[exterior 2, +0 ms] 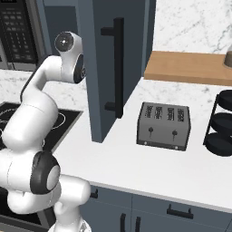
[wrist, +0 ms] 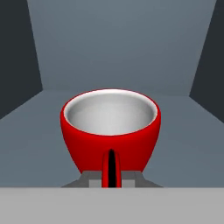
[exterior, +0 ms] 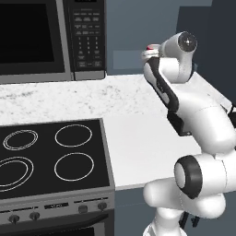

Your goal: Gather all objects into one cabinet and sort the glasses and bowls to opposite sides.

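A bright red cup (wrist: pixel 111 131) with a pale inside sits right in front of the hand camera, upright. My gripper (wrist: pixel 111 177) is shut on its handle. Around the cup are the slate-blue floor, back and side walls of the cabinet (wrist: pixel 112 52). Nothing else stands on that floor in the hand view. A sliver of the red cup (exterior: pixel 150 47) shows by the hand in the left base view. The cabinet's door (exterior 2: pixel 102 90) stands open, with its long black bar handle (exterior 2: pixel 118 68) facing the right base camera. The arm's upper joint (exterior 2: pixel 68 43) is beside that door.
A microwave (exterior: pixel 46 37) hangs over the back left of the marble counter (exterior: pixel 133 138). A black stove (exterior: pixel 50 156) lies to the left. On the right stand a toaster (exterior 2: pixel 164 125), a wooden board (exterior 2: pixel 190 68) and a black rack of dark dishes (exterior 2: pixel 222 122).
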You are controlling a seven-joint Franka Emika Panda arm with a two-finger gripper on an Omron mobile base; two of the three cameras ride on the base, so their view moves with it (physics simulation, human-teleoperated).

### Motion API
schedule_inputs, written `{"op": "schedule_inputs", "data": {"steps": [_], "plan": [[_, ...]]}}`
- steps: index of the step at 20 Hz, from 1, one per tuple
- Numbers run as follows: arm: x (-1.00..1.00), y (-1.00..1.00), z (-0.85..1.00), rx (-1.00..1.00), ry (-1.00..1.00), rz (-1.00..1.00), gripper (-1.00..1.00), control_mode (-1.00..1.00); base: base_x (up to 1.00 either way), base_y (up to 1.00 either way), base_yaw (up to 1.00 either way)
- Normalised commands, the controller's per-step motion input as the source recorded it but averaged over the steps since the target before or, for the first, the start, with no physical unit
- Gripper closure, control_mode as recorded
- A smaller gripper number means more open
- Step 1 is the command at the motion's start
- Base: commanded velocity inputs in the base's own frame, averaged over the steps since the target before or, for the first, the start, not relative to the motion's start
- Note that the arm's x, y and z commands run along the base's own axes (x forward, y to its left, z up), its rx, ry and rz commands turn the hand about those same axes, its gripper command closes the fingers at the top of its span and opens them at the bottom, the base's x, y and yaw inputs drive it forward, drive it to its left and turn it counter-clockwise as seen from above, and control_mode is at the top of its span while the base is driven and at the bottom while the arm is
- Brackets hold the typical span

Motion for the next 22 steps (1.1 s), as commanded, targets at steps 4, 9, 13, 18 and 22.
{"op": "schedule_inputs", "data": {"steps": [4, 9, 13, 18, 22], "plan": [[-1.0, 0.1, 0.0, -0.01, 0.0, 0.03, 1.0, -1.0, 0.0, 0.0, 0.0], [-1.0, 0.03, 0.06, 0.0, 0.0, 0.01, 1.0, -1.0, 0.0, 0.0, 0.0], [-1.0, 0.13, 0.0, 0.0, 0.0, 0.0, 1.0, -1.0, 0.0, 0.0, 0.0], [-1.0, 0.18, 0.0, 0.0, 0.0, 0.0, 1.0, -1.0, 0.0, 0.0, 0.0], [-1.0, 0.1, 0.0, 0.0, 0.0, 0.0, 1.0, -1.0, 0.0, 0.0, 0.0]]}}
